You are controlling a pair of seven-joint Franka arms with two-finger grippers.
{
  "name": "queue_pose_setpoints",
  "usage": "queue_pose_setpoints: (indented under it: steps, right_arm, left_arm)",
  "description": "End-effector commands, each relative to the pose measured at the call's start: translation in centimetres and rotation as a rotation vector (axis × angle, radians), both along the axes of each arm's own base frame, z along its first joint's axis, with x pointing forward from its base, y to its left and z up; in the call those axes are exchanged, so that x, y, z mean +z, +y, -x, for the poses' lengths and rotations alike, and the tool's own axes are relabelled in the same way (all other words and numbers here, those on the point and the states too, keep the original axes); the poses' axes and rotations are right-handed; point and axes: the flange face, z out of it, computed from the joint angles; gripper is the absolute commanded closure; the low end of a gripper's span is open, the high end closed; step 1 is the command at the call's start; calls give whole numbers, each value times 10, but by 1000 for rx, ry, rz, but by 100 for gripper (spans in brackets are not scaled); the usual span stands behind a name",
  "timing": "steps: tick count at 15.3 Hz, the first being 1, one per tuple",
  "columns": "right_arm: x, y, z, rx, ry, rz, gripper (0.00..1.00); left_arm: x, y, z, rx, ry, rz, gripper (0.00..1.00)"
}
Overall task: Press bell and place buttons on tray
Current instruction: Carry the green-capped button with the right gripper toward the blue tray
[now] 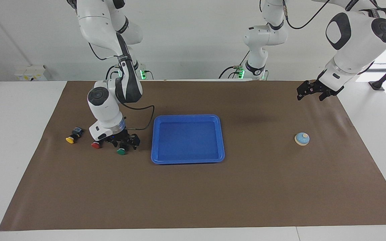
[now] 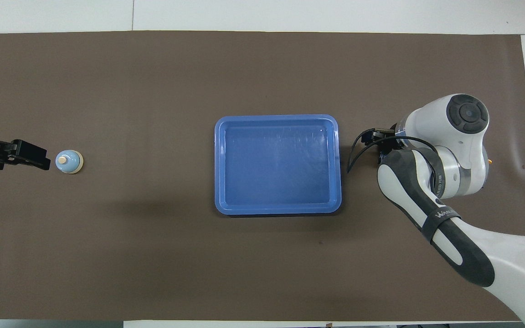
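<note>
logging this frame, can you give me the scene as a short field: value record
tray: mid-table, nothing in it
green button: on the mat beside the tray, toward the right arm's end
red button: on the mat next to the green one
yellow button: on the mat, end of the row
bell: on the mat toward the left arm's end
right claw: open, down at the green button
left claw: open, raised, waiting

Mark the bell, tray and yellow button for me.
bell (image 1: 302, 138): facing view, on its blue dome.
tray (image 1: 187, 117): facing view, on the rim nearest the robots.
yellow button (image 1: 69, 140): facing view, on its cap.
</note>
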Motion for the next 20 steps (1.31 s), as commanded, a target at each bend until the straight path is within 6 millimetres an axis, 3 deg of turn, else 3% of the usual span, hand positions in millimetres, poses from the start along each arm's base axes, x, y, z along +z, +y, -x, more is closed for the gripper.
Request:
queue_pose_setpoints:
  steps: [1,5,6,8,11,16,19,20]
  right_arm:
    - [-7,-4,0,-16,0,11,0]
    - [-10,-5,5,-8,33,18,0]
    - [-11,-4,7,-1,43,23,5]
    - [-10,-6,7,19,44,43,30]
    - [-11,-6,8,31,48,43,96]
    - [0,-3,4,31,65,47,100]
    - [52,18,-16,22,89,44,100]
    - [71,46,-19,6,96,47,100]
  left_arm:
    - [5,-4,1,9,-6,2,0]
    - [21,-1,7,15,-37,3,0]
    - [21,-1,7,12,-37,3,0]
    - [32,-6,5,-8,-48,-9,0]
    - [54,-23,4,-44,-49,-50,0]
    - [53,-27,4,-55,-54,-70,0]
    - [61,-29,2,-48,-92,-43,0]
    - [65,-29,1,-46,-113,-33,0]
